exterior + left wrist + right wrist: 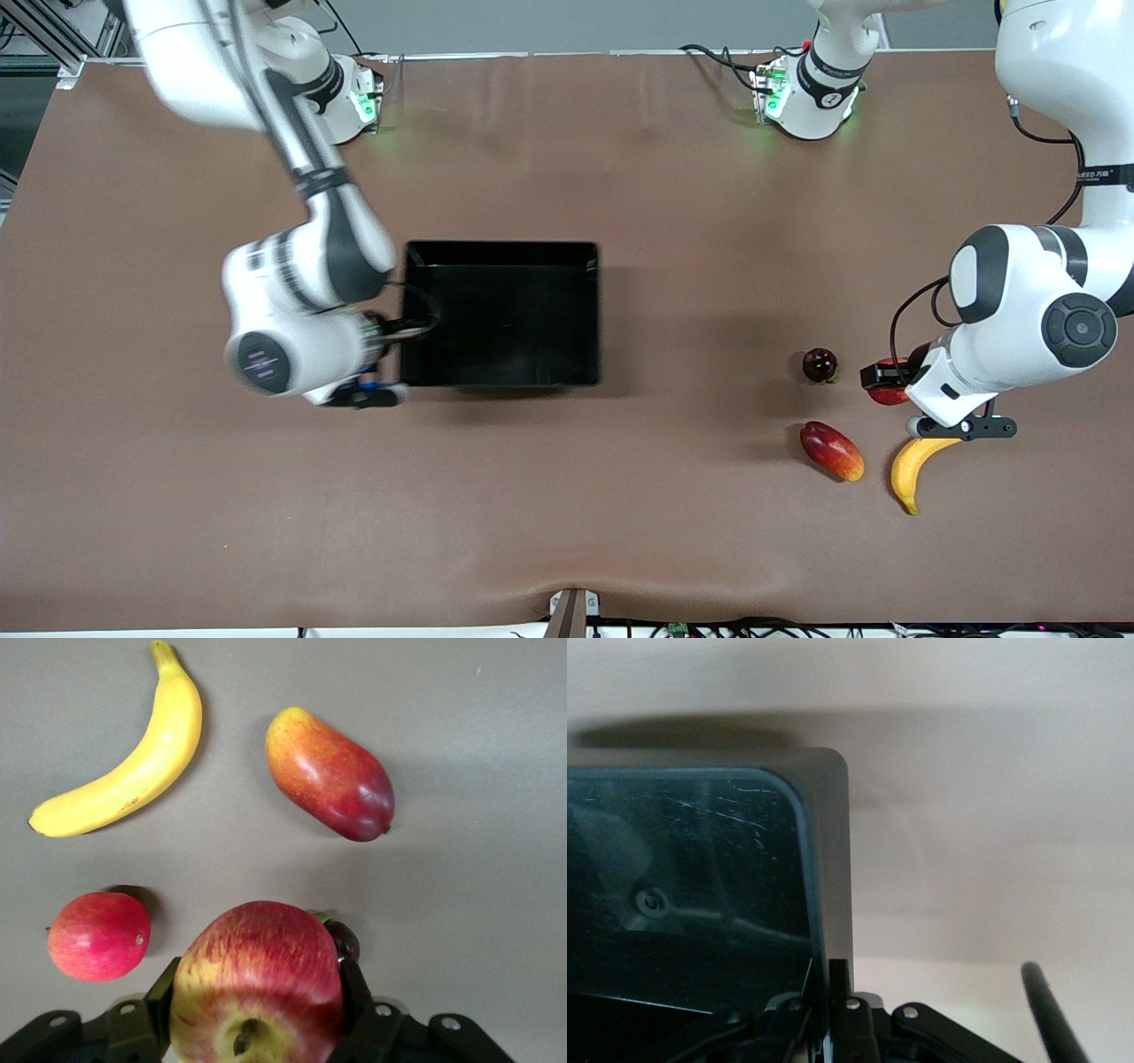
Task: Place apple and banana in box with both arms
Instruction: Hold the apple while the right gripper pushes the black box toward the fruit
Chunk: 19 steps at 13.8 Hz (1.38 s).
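Red-yellow apple (257,983) clamped in left tool (257,1010)

The front view looked down steeply from high across the counter (567,532), facing both robot bases and taking in its whole top. The left wrist view looked straight down from close above the banana (124,762) and apple (257,992), a patch the front view also covered. The right wrist view sat close against the box (824,859) wall, likewise shared.
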Motion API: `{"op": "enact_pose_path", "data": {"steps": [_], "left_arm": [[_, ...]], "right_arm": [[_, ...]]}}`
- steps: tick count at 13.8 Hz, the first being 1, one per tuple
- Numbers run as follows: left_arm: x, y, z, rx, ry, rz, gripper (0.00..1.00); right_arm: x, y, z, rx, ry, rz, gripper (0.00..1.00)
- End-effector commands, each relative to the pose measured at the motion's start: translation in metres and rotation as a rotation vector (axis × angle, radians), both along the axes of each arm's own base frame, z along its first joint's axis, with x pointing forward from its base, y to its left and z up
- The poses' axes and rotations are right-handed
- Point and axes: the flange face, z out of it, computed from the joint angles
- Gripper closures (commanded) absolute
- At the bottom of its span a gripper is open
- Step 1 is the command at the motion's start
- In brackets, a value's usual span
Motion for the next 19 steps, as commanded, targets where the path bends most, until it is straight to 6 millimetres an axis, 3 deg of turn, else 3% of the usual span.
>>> {"op": "enact_pose_path", "data": {"steps": [1, 3, 6, 9, 10, 11, 12, 14, 15, 19], "left_arm": [[-0.003, -0.006, 0.01, 0.017, 0.004, 0.007, 1.0], [-0.003, -0.006, 0.01, 0.017, 0.004, 0.007, 1.0], [-0.003, -0.004, 0.009, 0.017, 0.007, 0.01, 1.0], [-0.003, -0.004, 0.008, 0.017, 0.008, 0.011, 1.0], [-0.003, -0.005, 0.008, 0.017, 0.008, 0.01, 1.0], [-0.004, -0.006, 0.007, 0.017, 0.011, 0.018, 1.0], [-0.005, -0.009, 0.006, 0.019, 0.014, 0.032, 1.0], [-0.008, -0.02, 0.006, 0.015, 0.026, 0.043, 1.0], [-0.009, -0.024, 0.005, 0.016, 0.031, 0.056, 1.0], [-0.018, -0.073, 0.004, 0.027, 0.043, 0.091, 1.0]], "right_arm": [[-0.013, 0.033, -0.007, 0.11, -0.001, -0.071, 1.0], [-0.031, 0.081, -0.036, 0.123, -0.058, -0.049, 1.0], [-0.043, 0.11, -0.071, 0.091, -0.088, -0.083, 1.0], [-0.047, 0.118, -0.085, 0.077, -0.089, -0.097, 0.98], [-0.045, 0.113, -0.091, 0.055, -0.074, -0.148, 0.59], [-0.043, 0.11, -0.093, 0.032, -0.062, -0.201, 0.13], [-0.043, 0.11, -0.089, 0.028, -0.058, -0.21, 0.0], [-0.041, 0.108, -0.074, 0.035, -0.055, -0.207, 0.0], [-0.038, 0.102, -0.057, 0.033, -0.04, -0.201, 0.0], [-0.002, 0.033, 0.053, 0.038, -0.032, -0.231, 0.0]]}}
